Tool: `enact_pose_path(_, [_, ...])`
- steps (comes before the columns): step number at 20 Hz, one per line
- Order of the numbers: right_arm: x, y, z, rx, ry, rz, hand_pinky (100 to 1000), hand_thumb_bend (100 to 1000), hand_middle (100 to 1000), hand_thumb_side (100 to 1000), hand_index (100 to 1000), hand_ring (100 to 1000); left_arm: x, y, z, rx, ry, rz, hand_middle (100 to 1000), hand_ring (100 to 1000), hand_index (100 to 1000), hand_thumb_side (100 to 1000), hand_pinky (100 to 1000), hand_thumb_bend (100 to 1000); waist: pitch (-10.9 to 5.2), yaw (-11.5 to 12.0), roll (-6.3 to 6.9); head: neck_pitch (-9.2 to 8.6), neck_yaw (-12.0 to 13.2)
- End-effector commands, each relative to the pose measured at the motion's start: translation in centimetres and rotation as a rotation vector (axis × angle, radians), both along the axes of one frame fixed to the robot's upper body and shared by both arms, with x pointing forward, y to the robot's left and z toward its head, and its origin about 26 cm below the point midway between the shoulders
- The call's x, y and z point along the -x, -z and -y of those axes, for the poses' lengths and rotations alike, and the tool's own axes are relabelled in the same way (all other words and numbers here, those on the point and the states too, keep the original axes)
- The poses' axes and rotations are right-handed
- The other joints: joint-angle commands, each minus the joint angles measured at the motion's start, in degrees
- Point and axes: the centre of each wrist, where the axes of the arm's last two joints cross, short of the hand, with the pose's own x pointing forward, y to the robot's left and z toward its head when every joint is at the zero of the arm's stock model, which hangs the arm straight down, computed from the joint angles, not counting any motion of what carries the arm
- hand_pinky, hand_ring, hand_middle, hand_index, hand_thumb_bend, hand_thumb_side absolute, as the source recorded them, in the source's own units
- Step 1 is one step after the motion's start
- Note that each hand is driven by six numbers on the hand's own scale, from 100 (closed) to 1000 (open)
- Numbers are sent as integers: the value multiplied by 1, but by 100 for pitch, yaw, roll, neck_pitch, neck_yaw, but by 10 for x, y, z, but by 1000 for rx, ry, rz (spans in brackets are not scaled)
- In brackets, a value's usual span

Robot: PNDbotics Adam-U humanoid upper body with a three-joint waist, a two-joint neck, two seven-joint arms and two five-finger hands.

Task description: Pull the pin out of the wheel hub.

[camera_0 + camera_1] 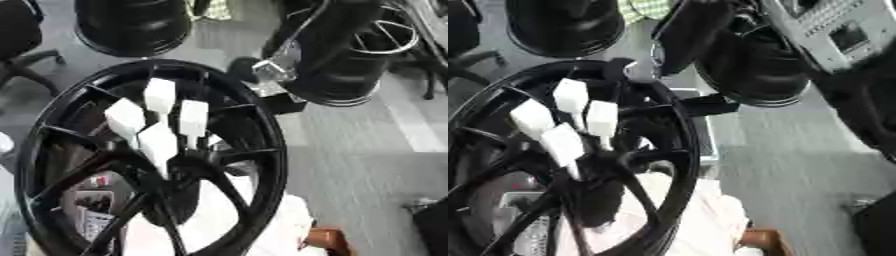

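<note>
A black spoked wheel hub [262, 125] stands tilted in the left half of both views. Several white block-headed pins stick out of its centre: one at the top [160, 95], one at the left [125, 117], one at the right [193, 117] and one lower [157, 142]. My right arm comes in from the upper right, black with a silver plate [833, 25]. Its dark right hand [677, 42] hangs just above the rim's top right edge, apart from the pins. It is blurred and dark against the background. My left hand does not show.
Two other black rims [131, 25] [350, 55] stand on the grey floor behind. A chair base [26, 60] is at the upper left. White cloth [262, 225] lies under the hub, with an orange-brown object [324, 240] beside it.
</note>
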Motion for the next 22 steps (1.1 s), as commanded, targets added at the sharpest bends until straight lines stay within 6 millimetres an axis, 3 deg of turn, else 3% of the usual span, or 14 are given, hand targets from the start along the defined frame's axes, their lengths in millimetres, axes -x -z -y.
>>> enact_pose_path(1, [5, -8, 5, 7, 17, 32, 908, 342, 791, 302, 801, 884, -1, -9, -3, -25, 0, 21, 746, 742, 811, 793, 731, 157, -69, -7, 33, -31, 9])
enact_pose_path(10, [6, -4, -7, 36, 3, 33, 906, 367, 796, 306, 805, 884, -1, -9, -3, -24, -1, 19, 746, 741, 810, 791, 730, 155, -89, 3, 45, -120, -105])
enact_pose_path(22, [6, 30, -46, 128, 2, -5, 901, 397, 805, 318, 812, 885, 1, -2, -6, -15, -15, -5, 748, 742, 811, 797, 729, 162, -212, -79, 63, -200, -243])
